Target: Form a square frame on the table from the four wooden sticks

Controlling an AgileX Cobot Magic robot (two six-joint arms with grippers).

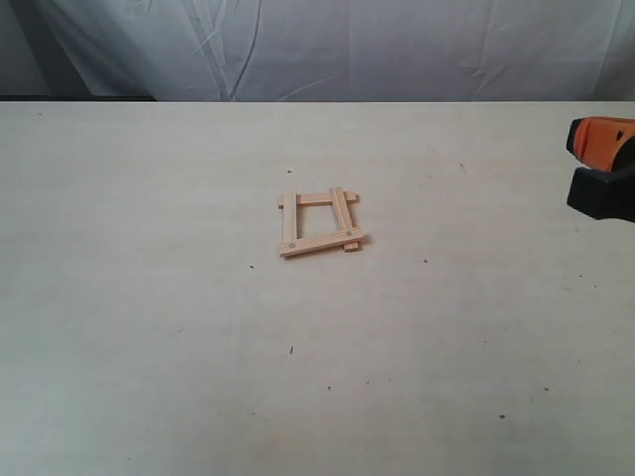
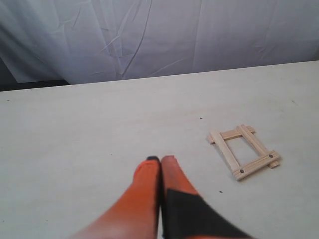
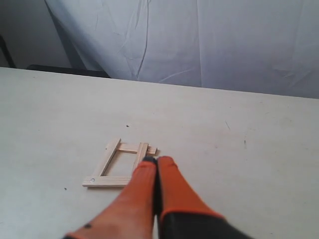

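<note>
Pale wooden sticks already lie as a closed square frame [image 1: 289,218] near the middle of the table [image 1: 149,327], ends crossed and poking out a little at each corner. The outline is not quite true: the front strip [image 1: 321,243] runs at a slant, and the right-hand strip [image 1: 345,216] leans, so the shape reads slightly as a trapezoid. Both tools are pressed together and hold nothing. The left gripper [image 2: 160,159] hovers over bare tabletop, apart from the frame, and does not show in the exterior view. The right gripper [image 3: 156,160] seems to overlap the frame in its own wrist view, yet the exterior view puts it at the far right edge, well apart from the wood. I judge the building essentially finished, so the step in hand is to leave the frame alone or to square it up. Either way, the risk is disturbing loose, light strips that merely rest on each other. A retreat should go up and outward, never across the frame. If a correction is wanted, one closed fingertip pair could nudge the slanted strip's outer end sideways, low and slow, while the other arm stays clear. Pushing near a crossing would probably drag two strips at once, so contact belongs at a free end.
</note>
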